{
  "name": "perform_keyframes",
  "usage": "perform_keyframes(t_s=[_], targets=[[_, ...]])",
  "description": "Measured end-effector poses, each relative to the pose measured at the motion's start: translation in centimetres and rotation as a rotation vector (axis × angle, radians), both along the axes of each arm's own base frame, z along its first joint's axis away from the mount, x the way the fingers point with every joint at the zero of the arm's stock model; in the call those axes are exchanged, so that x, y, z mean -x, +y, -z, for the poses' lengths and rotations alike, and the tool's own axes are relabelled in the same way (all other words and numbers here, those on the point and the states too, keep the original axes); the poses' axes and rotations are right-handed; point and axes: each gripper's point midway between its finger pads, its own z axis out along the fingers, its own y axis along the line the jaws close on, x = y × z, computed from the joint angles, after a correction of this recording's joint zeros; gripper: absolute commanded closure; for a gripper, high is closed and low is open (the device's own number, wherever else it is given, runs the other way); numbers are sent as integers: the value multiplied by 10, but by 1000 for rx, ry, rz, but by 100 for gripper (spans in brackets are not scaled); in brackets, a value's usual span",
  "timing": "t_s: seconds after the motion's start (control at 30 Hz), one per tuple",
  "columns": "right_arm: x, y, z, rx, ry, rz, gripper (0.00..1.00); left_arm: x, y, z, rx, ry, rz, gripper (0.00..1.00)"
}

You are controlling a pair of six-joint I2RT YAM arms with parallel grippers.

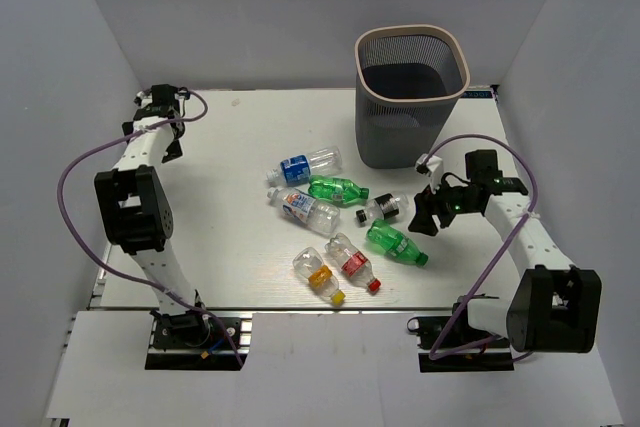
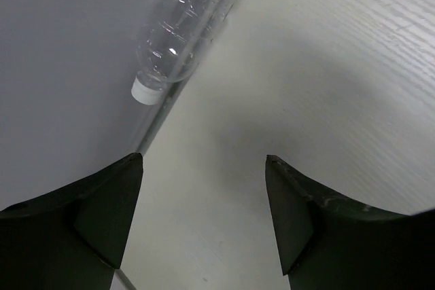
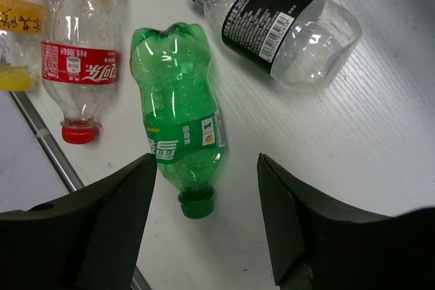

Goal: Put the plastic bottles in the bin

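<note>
Seven plastic bottles lie loose mid-table: a blue-label one (image 1: pixel 300 167), a green one (image 1: pixel 338 188), a white-blue one (image 1: pixel 305 209), a black-label one (image 1: pixel 385 207), a second green one (image 1: pixel 396 243), a red-label one (image 1: pixel 352 262) and a yellow-orange one (image 1: pixel 318 275). The bin (image 1: pixel 410 97) stands upright at the back right. My right gripper (image 1: pixel 427 215) hangs open just right of the near green bottle (image 3: pixel 180 120), whose cap (image 3: pixel 197 203) sits below the fingers without touching them. The left gripper (image 1: pixel 170 132) is open and empty at the far left corner, over bare table (image 2: pixel 326 86).
Grey walls close in the table on the left, back and right. In the left wrist view a clear bottle with a white cap (image 2: pixel 148 89) lies at the table's edge, against the wall. The table's near edge runs just beside the red-label bottle (image 3: pixel 78 59).
</note>
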Motion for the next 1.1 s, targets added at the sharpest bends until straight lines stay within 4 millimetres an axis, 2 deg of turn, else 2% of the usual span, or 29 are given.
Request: perform_keyframes(t_s=[0.23,0.43,0.53,0.63,0.77,0.87,1.1], targets=[[3,-3,2,33,19,-62,34,-5,24,24,-40,65,3,17],[-5,-5,-1,50,35,-61,35,-1,52,36,-56,78,-50,24],[-6,-7,-2,59,40,-59,35,0,68,51,-51,95,-82,24],[-5,-8,-1,64,47,-60,35,5,79,69,-43,136,-102,19],[-2,-9,0,73,57,-62,35,8,81,86,-34,176,-102,18],[-2,-9,0,73,58,-64,35,4,82,86,-36,174,-92,18],[-1,-9,7,74,87,-68,35,-14,88,71,-66,132,-54,17]])
